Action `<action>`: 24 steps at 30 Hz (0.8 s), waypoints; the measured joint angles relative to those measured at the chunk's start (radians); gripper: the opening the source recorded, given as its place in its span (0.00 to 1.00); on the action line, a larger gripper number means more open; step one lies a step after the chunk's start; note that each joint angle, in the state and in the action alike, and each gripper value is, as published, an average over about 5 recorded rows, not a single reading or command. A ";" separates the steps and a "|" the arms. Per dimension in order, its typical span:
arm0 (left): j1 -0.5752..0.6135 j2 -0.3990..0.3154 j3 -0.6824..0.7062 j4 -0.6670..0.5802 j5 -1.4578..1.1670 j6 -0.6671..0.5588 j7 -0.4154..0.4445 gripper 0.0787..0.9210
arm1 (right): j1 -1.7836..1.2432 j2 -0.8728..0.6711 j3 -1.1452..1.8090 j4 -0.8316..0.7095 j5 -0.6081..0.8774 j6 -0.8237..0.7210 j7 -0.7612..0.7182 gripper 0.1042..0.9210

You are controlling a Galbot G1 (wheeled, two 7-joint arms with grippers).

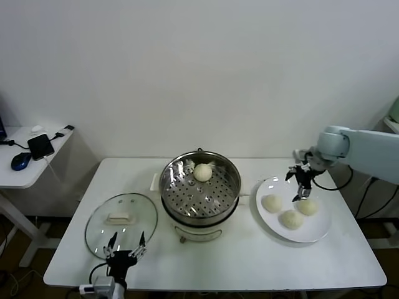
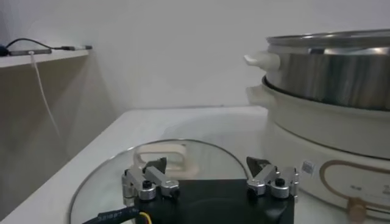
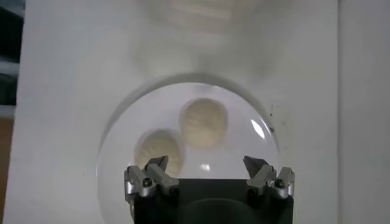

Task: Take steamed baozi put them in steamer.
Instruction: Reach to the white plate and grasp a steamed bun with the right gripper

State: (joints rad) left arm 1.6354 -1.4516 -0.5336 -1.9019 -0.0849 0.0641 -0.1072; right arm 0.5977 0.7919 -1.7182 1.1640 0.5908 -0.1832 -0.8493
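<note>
The steamer stands mid-table, a shiny steel pot on a cream base, and one baozi lies on the far side of its perforated tray. Three more baozi rest on a white plate to the right. My right gripper hangs open above the plate's far edge, with nothing between its fingers. In the right wrist view, two baozi show just beyond the open right gripper. My left gripper waits open and unloaded at the table's front left.
A round glass lid with a cream handle lies flat left of the steamer, under the left gripper. The steamer's wall rises close beside it. A low side table with a phone and a mouse stands far left.
</note>
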 measured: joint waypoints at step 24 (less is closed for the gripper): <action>0.004 0.000 -0.005 -0.006 -0.005 -0.003 -0.006 0.88 | -0.273 0.104 0.219 -0.185 -0.057 -0.051 0.041 0.72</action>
State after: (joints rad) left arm 1.6390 -1.4517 -0.5381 -1.9077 -0.0896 0.0607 -0.1131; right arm 0.3244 0.8958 -1.4990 0.9790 0.5342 -0.2344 -0.8085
